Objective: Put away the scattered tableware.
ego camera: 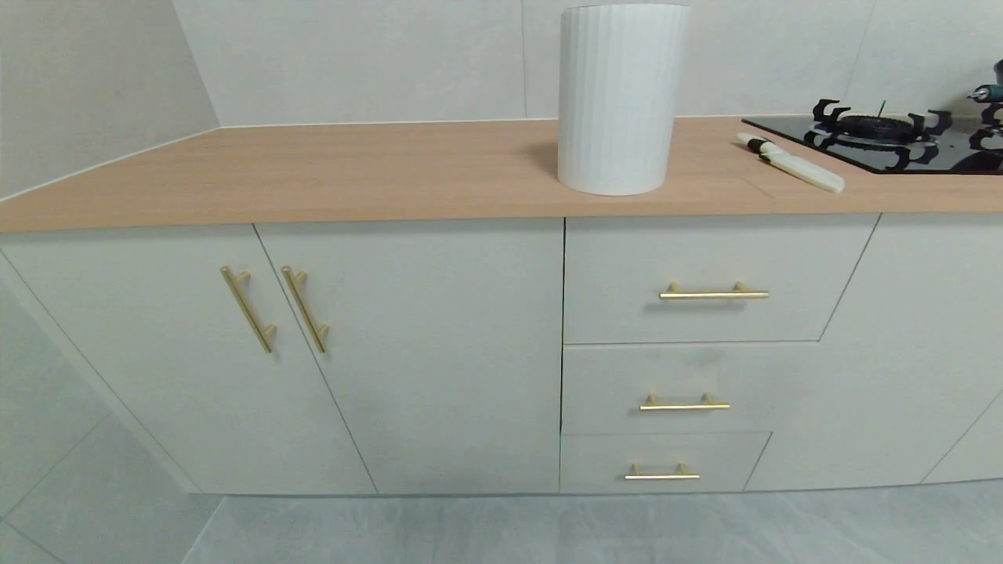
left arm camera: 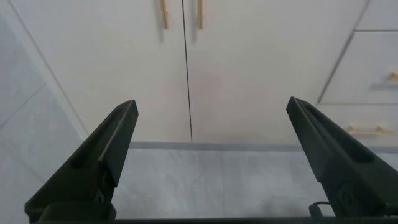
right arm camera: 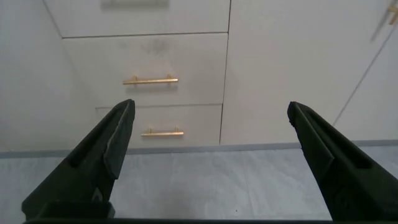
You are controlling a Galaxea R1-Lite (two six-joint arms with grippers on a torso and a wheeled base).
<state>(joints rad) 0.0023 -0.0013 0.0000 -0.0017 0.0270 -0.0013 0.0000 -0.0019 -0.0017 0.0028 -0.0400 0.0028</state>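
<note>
Left end effector (left arm camera: 211,107) and right end effector (right arm camera: 211,107) hang released, low before the cabinet doors (ego camera: 392,345) — nothing held.
White knife (ego camera: 791,162) lies flat on the worktop (ego camera: 313,172), at 3 o'clock of the ribbed canister (ego camera: 619,98), just beside the hob (ego camera: 878,145). Thin and flat, it could skid from a pinch toward the hob or off the front edge. Canister's inside is hidden; drawers (ego camera: 709,258) are shut — contents unseen.
</note>
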